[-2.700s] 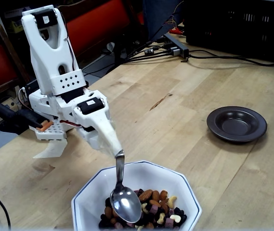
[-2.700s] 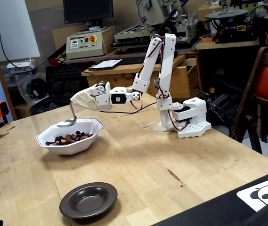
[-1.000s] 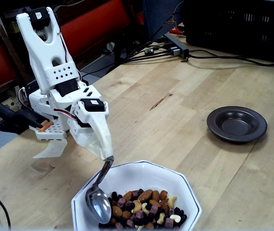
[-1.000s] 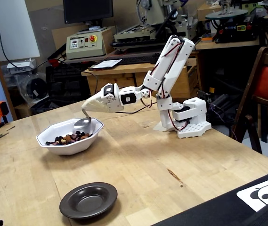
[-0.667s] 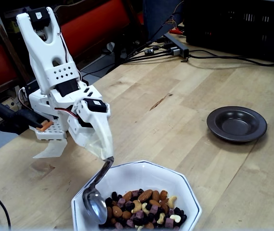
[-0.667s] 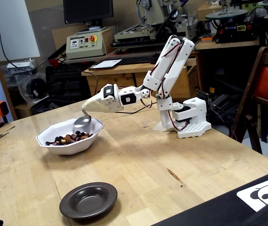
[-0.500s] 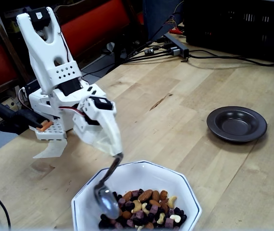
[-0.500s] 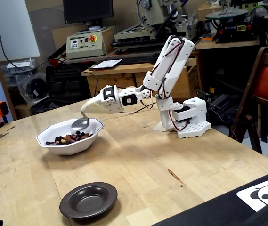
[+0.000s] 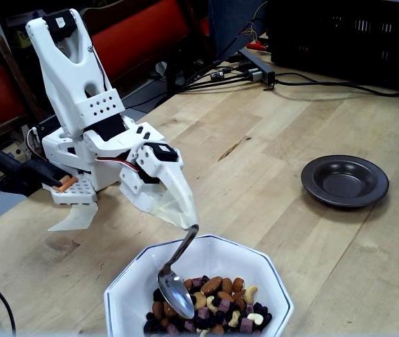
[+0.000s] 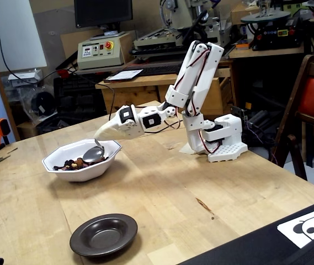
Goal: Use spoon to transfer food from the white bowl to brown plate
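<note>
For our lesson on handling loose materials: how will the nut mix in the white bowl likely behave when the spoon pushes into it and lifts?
The food is separate small pieces, so it will probably shift aside rather than hold shape. The spoon has a shallow, shiny bowl, so rounded nuts may slide off if tilted. The gripper holds only the handle's end, so the spoon may wobble.

White bowl [image 9: 132,291], blue rim line; silver spoon [image 9: 175,293]; dark brown plate [image 9: 344,180].

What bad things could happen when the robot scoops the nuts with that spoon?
The spoon is held only by the tip of its handle in the gripper, so it might twist or slip as it digs into the nuts. The brown plate sits a short way from the white bowl, so nuts could roll off the spoon on the way.
</note>
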### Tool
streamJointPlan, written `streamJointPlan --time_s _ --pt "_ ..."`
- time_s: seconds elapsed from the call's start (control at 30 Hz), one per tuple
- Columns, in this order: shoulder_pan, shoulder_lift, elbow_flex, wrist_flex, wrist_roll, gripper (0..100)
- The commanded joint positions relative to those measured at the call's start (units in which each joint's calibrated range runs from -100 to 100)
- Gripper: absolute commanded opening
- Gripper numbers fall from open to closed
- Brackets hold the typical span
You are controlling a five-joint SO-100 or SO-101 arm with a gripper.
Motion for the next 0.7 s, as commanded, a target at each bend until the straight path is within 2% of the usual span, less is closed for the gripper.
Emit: streamJointPlan --time_s 0.0,0.27,0.5,0.67 --pt "-0.5 4.1 -8.9 -0.1 -0.2 3" --pt "-0.3 7.6 -11.6 -0.2 0.4 3" --pt "1.3 7.6 -11.8 -0.2 7.8 3" --pt "2.7 7.8 -11.6 -0.2 8.6 3"
